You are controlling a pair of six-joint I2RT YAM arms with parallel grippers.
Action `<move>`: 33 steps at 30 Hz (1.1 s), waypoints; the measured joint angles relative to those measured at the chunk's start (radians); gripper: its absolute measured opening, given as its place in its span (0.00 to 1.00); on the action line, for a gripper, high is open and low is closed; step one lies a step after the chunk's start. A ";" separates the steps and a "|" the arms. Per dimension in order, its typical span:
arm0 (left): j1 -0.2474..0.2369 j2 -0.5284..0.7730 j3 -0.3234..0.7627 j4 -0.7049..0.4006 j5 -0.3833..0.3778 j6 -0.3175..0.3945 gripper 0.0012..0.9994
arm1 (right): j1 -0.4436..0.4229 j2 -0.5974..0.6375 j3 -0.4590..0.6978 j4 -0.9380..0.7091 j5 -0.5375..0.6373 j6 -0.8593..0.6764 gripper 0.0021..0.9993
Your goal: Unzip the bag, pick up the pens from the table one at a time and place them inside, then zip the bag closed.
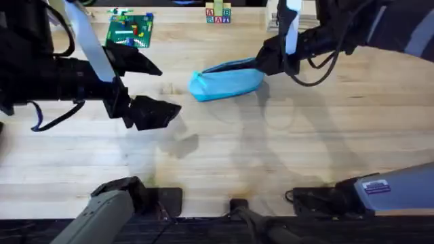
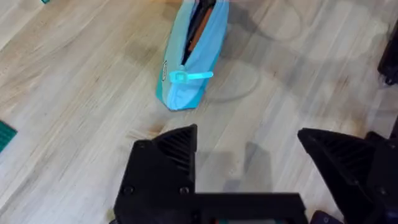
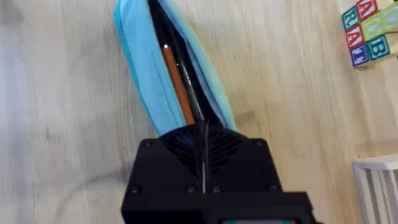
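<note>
While no loose pens lie on the table (image 1: 271,156), the loading step is still going on, with a pen being put in. The bag (image 1: 226,83) lies about 12 o'clock from the table's centre, zip open, pens (image 3: 186,87) inside, its pull tab (image 2: 186,76) at the 9 o'clock end. Right gripper (image 3: 204,155) holds a thin pen in the bag's opening at its 3 o'clock end; left gripper (image 1: 157,89), at 9 o'clock of the bag, spread wide and empty.
</note>
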 joint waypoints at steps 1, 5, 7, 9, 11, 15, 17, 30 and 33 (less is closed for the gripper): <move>0.000 0.000 0.000 0.000 0.000 0.000 0.99 | 0.000 0.005 0.000 0.002 0.000 0.000 0.03; 0.000 0.000 0.000 0.000 0.000 0.000 0.99 | 0.000 0.020 0.000 0.004 0.000 0.000 0.03; 0.000 0.000 0.000 0.000 0.000 0.000 0.99 | 0.000 0.026 0.000 0.004 -0.001 0.000 0.03; 0.000 0.000 0.000 0.000 0.000 0.000 1.00 | 0.000 0.032 0.000 0.005 -0.001 0.000 0.03; 0.000 0.000 0.000 0.000 0.000 0.000 0.99 | 0.000 0.038 0.000 0.005 -0.003 0.000 0.03; 0.000 0.000 0.000 0.000 0.000 0.000 0.99 | 0.002 0.047 0.000 0.005 -0.007 0.000 0.03; 0.000 0.000 0.000 0.000 0.000 0.000 0.99 | 0.007 0.047 0.000 0.005 -0.010 0.000 0.03; 0.000 0.000 0.000 0.000 0.000 0.000 0.99 | 0.081 0.047 0.000 0.005 -0.045 0.000 0.03; 0.000 0.000 0.000 0.000 0.000 0.000 0.99 | 0.081 0.055 0.000 0.004 -0.046 0.000 0.03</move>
